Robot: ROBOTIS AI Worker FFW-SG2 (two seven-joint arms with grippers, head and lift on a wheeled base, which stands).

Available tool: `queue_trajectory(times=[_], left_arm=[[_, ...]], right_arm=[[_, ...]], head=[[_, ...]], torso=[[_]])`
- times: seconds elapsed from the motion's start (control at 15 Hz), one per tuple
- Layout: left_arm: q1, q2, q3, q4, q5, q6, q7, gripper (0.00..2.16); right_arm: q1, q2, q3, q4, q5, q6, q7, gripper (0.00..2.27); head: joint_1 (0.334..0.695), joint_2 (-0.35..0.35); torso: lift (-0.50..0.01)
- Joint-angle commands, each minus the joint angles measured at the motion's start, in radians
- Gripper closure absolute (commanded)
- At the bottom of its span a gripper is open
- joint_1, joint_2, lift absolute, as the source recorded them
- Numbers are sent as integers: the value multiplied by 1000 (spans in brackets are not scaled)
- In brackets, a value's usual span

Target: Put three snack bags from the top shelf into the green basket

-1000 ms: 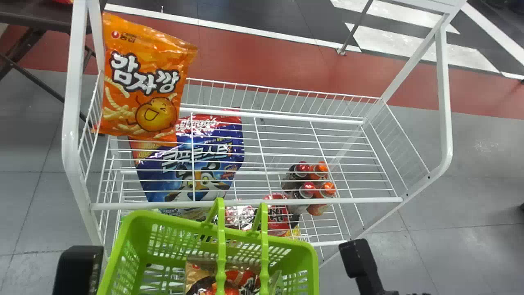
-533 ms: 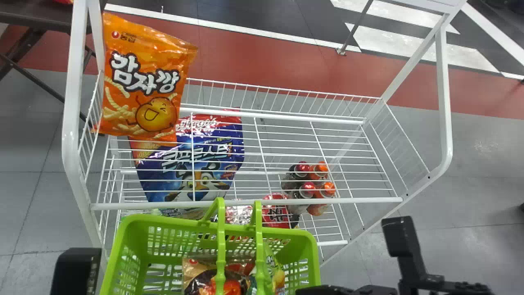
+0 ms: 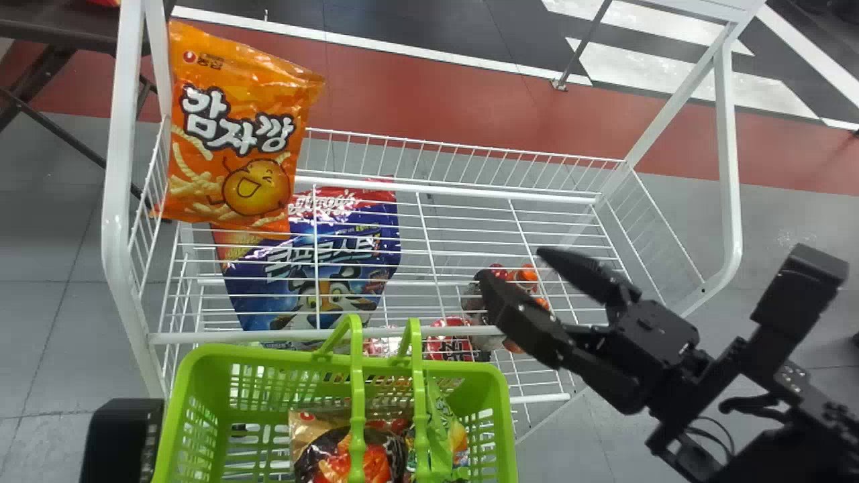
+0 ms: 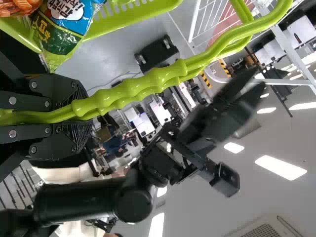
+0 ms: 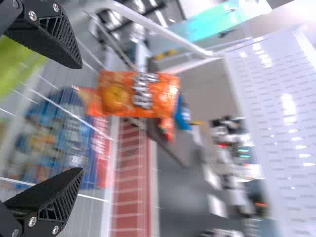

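Holding my right gripper [image 3: 510, 261] open right of centre in the head view, I have nothing between its spread fingers, which point toward the upper left. The orange snack bag [image 3: 235, 127] stands at the upper left of the frame, at the end of the top shelf [image 3: 416, 331], well apart from my fingers. My left gripper [image 3: 121, 439], at the lower left, is closed on the handles [image 3: 357, 396] of the green basket [image 3: 268, 357]. Inside the basket, near the bottom edge, a brown-and-red bag [image 3: 325, 446] lies beside a green bag [image 3: 441, 433].
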Motion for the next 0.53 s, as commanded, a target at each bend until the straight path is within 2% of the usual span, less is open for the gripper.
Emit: queue_trajectory(times=[0.0,0.2,0.47], left_arm=[[-2,3,5,13,2,-3,-4,1507],[-7,10,16,26,20,-6,-12,1507],[-19,27,27,33,48,-6,-13,1507]], right_arm=[[32,5,105,113,138,-263,-42,63],[86,25,219,234,269,-472,-150,63],[201,39,276,281,309,-650,-229,63]], head=[[695,-350],[695,-350],[695,-350]], torso=[[-45],[-45],[-45]])
